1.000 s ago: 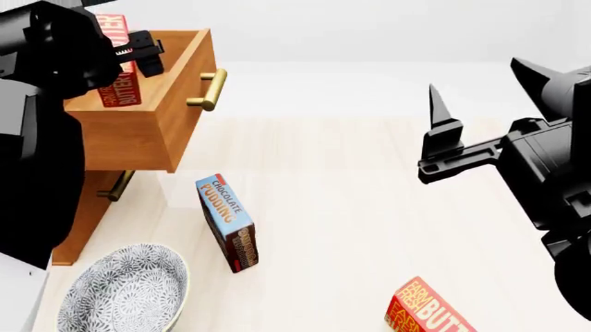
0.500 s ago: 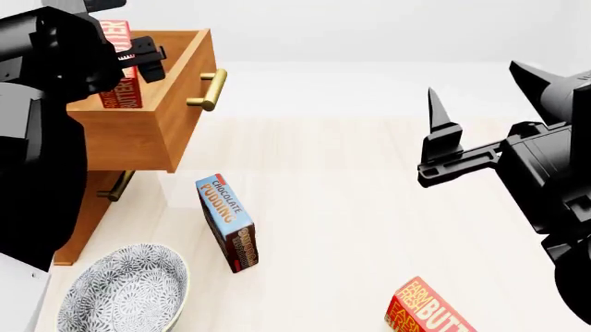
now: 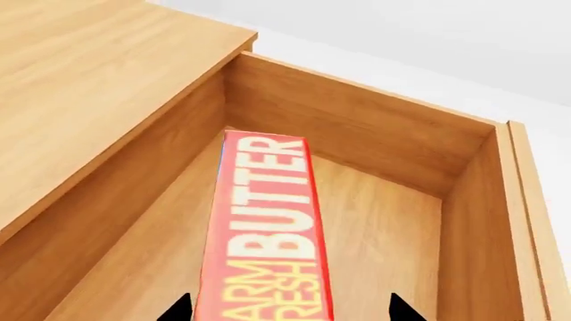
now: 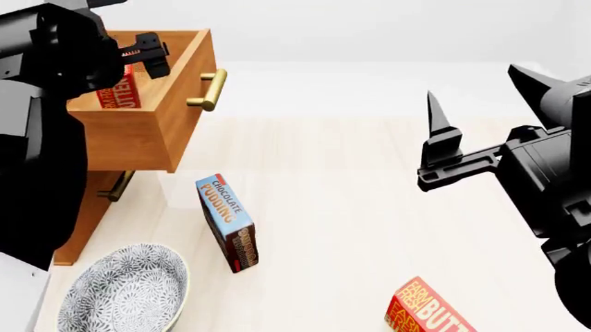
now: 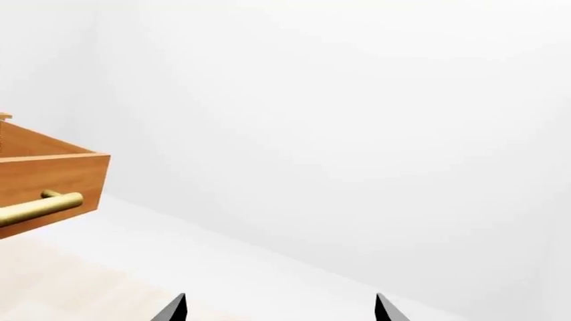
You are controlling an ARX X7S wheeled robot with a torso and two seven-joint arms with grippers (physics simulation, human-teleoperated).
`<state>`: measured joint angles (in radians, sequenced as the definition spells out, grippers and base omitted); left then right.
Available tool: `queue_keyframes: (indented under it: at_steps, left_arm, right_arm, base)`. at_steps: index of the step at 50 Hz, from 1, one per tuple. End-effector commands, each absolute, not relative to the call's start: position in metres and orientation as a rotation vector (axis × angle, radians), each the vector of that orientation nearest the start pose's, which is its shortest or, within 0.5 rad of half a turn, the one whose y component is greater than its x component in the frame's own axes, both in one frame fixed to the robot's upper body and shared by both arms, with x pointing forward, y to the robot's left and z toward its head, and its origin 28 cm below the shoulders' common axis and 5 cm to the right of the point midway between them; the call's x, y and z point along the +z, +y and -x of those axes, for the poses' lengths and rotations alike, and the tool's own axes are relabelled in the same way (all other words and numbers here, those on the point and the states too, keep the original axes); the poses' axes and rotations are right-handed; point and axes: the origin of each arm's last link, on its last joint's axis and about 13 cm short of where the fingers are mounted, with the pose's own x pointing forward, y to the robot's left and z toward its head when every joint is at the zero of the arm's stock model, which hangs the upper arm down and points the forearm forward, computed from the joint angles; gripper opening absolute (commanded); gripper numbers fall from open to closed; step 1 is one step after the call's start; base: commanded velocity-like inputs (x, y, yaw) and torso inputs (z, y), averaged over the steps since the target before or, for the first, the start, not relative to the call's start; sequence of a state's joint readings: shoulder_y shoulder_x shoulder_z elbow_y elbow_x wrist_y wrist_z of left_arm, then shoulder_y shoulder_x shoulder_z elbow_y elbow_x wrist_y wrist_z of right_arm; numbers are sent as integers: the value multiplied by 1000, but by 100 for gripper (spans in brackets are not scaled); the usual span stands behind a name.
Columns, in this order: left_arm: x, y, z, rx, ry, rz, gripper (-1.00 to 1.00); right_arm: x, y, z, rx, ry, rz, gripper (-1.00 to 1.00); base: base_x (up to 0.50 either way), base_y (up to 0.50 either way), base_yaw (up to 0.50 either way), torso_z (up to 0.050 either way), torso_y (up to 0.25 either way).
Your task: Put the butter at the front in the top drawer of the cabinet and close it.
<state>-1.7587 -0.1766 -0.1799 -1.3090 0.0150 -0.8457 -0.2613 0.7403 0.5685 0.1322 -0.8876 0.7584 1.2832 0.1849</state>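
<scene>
The top drawer of the cabinet stands pulled out. A red butter box lies inside it, lettering up, and shows in the head view as the butter low behind the drawer wall. My left gripper hovers over the box, open, with a gap between each fingertip and the box's sides. From the head the left gripper sits just above the drawer's rim. My right gripper hangs open and empty in mid-air at the right, away from everything; the right gripper faces a blank wall.
The drawer's brass handle sticks out toward the middle, and the handle also shows in the right wrist view. A chocolate pudding box stands below the drawer. A patterned bowl sits front left. A second butter box lies at the front right.
The butter has dropped from the left gripper's hold down into the drawer. The left gripper has opened and stays above it. The right arm has barely moved.
</scene>
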Motion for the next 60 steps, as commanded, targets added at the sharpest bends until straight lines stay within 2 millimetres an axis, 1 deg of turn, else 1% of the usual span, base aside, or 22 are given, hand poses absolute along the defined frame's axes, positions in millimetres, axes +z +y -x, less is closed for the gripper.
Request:
queue_keyframes:
  at_steps: [1,9,14,27,35,41,49,54,60]
  left_arm:
    - [331,269,-410,307,392,209,100]
    - [331,270,-409,304,394,205,100]
    - [337,270,-409,305,368,192,100]
    - [369,270,-408,304,215,122,100]
    - [396,260,-403,243,130,35,100]
    - [406,247,-402,163,110,-7,100]
    - [416,214,-397,-44,114,-85,100]
    - [410,191,-374,-183,129,-123,100]
    - [393,172,-355,-307,168,-153,100]
  right_arm:
    - [267,-159,-208,153,-270,287,100]
    - [266,-158,-208,157,-270,289,100]
    - [267,-158,-208,159,-270,291,100]
    - [269,-158,-208,163,-276,293,100]
    - [270,-158,-208,163,-280,293,100]
    - [269,-158,-208,164,-280,291,100]
    - [268,-159,-209,162,-281,290,100]
    - [267,-159,-208,160,-282,288,100]
    - [266,-159,-208,159,-282,284,100]
  base:
    - [0,0,0,0,0]
    - [0,0,0,0,0]
    - [0,0,0,0,0]
    - [0,0,0,0,0]
    - [0,0,0,0,0]
    - [0,0,0,0,0]
    - [0,0,0,0,0]
    - [0,0,0,0,0]
    - [0,0,0,0,0]
